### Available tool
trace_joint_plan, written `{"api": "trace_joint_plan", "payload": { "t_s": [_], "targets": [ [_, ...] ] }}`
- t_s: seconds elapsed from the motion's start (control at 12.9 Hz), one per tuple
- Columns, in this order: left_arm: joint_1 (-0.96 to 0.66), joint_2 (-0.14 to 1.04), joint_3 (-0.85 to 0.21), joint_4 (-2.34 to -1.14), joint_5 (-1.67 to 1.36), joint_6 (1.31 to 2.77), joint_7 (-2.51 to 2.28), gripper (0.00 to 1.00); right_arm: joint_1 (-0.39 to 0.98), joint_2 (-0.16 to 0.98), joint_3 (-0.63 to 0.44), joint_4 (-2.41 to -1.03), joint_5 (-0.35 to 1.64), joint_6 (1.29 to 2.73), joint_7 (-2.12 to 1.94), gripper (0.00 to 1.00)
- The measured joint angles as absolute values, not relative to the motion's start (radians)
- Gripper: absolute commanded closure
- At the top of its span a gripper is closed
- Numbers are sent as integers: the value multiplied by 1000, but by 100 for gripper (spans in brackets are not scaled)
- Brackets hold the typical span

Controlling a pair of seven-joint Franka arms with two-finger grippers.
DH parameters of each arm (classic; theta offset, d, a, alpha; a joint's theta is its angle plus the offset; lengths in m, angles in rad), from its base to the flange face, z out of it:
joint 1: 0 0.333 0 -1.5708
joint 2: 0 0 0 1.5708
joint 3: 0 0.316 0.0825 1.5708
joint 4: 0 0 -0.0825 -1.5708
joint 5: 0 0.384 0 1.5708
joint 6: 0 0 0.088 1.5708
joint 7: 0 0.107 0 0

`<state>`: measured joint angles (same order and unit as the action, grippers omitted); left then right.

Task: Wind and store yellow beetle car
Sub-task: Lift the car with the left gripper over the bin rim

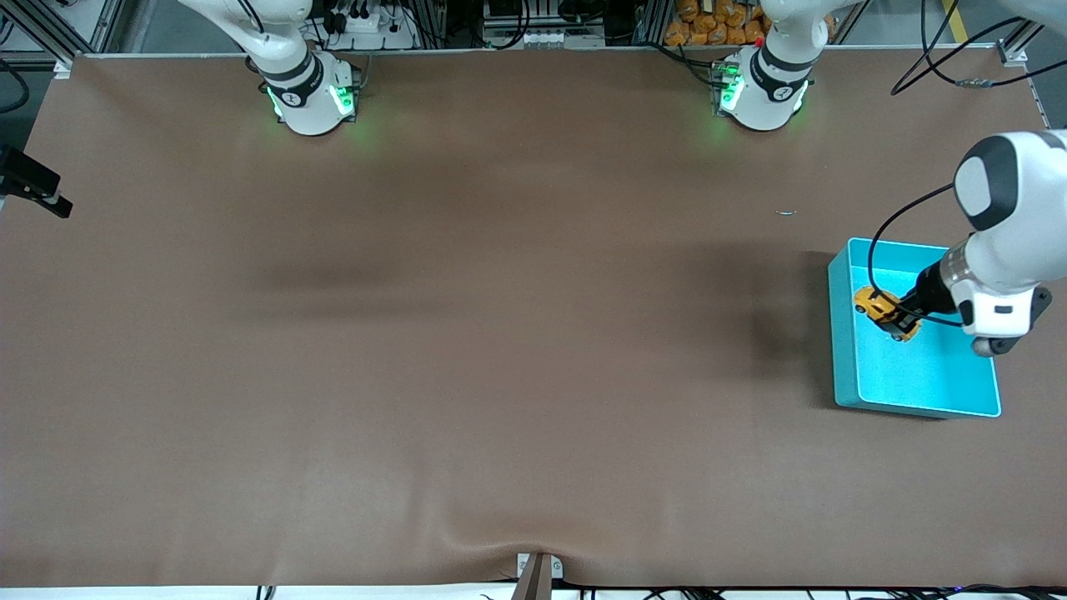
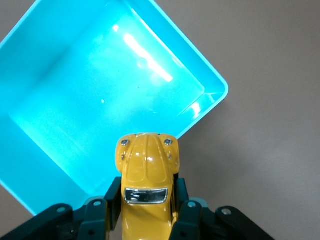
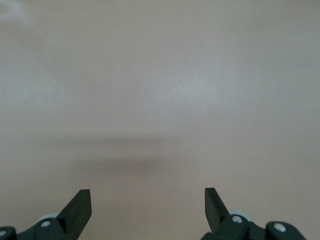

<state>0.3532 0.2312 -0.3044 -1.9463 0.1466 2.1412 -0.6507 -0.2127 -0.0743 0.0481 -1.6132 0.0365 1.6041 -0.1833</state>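
The yellow beetle car [image 1: 885, 312] hangs over the turquoise bin [image 1: 934, 383], pinched across its sides by the left tool [image 2: 148, 210], whose fingers are closed on the body. In the left wrist view the car's long axis runs straight out from the tool, over the bin's floor close to one wall. Release looks like the move left; the drop must clear that wall. The wheels are hidden. The right tool [image 3: 148, 202] waits with its fingers spread wide over bare table [image 1: 467, 350], at the left edge of the front view
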Motion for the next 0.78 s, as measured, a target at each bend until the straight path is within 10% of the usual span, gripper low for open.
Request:
{"api": "trace_joint_plan", "payload": {
  "t_s": [0.78],
  "targets": [
    [456,430,-296,-1852,339,2152,-119,100,-222,-74,47,-1613,36,1589,-183,0]
  ]
}}
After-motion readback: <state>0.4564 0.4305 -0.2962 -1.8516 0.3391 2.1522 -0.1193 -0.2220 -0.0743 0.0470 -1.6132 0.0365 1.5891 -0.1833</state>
